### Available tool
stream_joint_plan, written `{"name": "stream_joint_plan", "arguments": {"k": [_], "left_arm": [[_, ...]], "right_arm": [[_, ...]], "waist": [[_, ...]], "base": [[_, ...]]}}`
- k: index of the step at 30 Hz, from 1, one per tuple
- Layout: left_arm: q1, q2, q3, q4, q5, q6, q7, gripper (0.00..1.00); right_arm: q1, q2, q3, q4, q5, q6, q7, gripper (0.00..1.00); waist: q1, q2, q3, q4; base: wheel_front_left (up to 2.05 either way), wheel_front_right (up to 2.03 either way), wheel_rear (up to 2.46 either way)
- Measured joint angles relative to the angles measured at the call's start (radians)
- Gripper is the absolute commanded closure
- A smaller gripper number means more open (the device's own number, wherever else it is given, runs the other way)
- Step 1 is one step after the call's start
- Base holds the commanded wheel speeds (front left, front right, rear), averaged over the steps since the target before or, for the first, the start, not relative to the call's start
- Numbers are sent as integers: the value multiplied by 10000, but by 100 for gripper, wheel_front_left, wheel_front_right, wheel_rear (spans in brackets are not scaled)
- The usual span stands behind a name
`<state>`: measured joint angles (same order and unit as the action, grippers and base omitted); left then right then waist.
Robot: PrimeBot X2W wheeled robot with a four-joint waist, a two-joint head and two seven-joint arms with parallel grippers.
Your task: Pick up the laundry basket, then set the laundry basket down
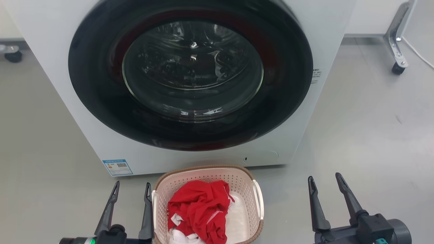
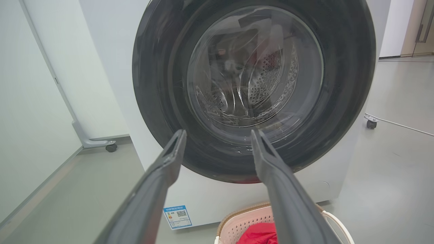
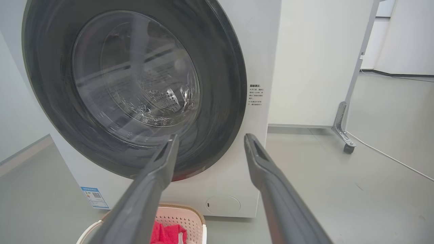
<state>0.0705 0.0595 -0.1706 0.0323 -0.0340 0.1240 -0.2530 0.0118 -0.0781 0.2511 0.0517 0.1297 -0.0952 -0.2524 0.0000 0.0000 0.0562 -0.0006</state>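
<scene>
Laundry basket (image 1: 203, 177): stands on the floor (image 1: 356, 135) right in front of the washing machine (image 1: 190, 158), below its round door (image 1: 193, 67), which is closed. Upright, brown rim level.
Contents: a crumpled red garment (image 1: 200, 206) over some white cloth (image 1: 179, 235); the load sits low, well under the rim.
Left gripper (image 1: 132, 185): fingers apart, nothing between them. The inner finger is just beside the basket's left side handle; whether it touches cannot be told.
Right gripper (image 1: 324, 177): fingers apart and empty, off the basket's right side with bare floor between it and the right handle.
Wrist views: both look along the fingers at the machine door, with the basket low at the bottom edge, under the fingertips.
Done: nothing of the lift, judging by how things lie. The basket rests on the floor and no handle is gripped.
Left: reach both handles, close on them, raise the basket, then set it down.
Stage: approach, with the left side closer to its handle than the right.
Watch: a level two-handed lift, so the load does not slide.
</scene>
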Motion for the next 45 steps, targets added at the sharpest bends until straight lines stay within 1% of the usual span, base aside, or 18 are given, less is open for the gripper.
{"name": "stream_joint_plan", "arguments": {"k": [6, 11, 17, 19, 21, 24, 26, 30, 32, 39, 45], "left_arm": [[-144, -6, -8, -79, -86, 0, 0, 0], [-934, -25, 10, -6, -180, 2, 0, 0], [-1783, -58, -12, 454, -234, 0, -2, 0], [-2070, -63, -31, 637, -247, -8, -2, 0], [-2392, -67, -50, 878, -247, -10, -2, 0], [-2864, -90, -96, 1289, -282, -27, -12, 0], [-3168, -115, -125, 1630, -337, -100, -12, 0], [-3753, -150, -161, 2295, -460, -113, -12, 0], [-4051, -163, -159, 2627, -660, -186, -12, 0], [-5053, -219, -151, 3701, -1009, -198, -12, 0], [-5866, -238, -313, 4479, -1519, -196, 6, 0]], "right_arm": [[-230, -4, -153, -121, 2, 102, -2, 0], [-895, -8, -502, -107, 222, 222, -13, 0], [-1699, -25, -738, 211, 313, 412, -13, 0], [-1991, -36, -784, 316, 314, 426, -15, 0], [-2293, -56, -811, 522, 314, 502, -13, 0], [-2696, -82, -863, 848, 314, 529, -15, 0], [-2973, -113, -892, 1116, 314, 604, -19, 0], [-3540, -173, -911, 1708, 314, 639, -42, 0], [-3825, -186, -913, 1958, 314, 690, -42, 0], [-4846, -184, -886, 2897, 314, 777, -42, 0], [-5619, -157, -905, 3653, 401, 777, -42, 0]], "waist": [[0, 0, 514, 13], [1, 0, 1112, 49], [1, 1, 1922, 135], [1, 1, 2206, 172], [1, 1, 2493, 212], [2, 1, 2926, 278], [2, 1, 3219, 327], [2, 1, 3802, 435], [3, 1, 4097, 493], [3, 2, 5134, 698], [2, 2, 6037, 850]], "base": [[0, 0, 0], [0, 0, 0], [0, 0, 0], [0, 0, 0], [0, 0, 0], [0, 0, 0], [0, 0, 0], [0, 0, 0], [0, 0, 0], [0, 0, 0], [0, 0, 0]]}}
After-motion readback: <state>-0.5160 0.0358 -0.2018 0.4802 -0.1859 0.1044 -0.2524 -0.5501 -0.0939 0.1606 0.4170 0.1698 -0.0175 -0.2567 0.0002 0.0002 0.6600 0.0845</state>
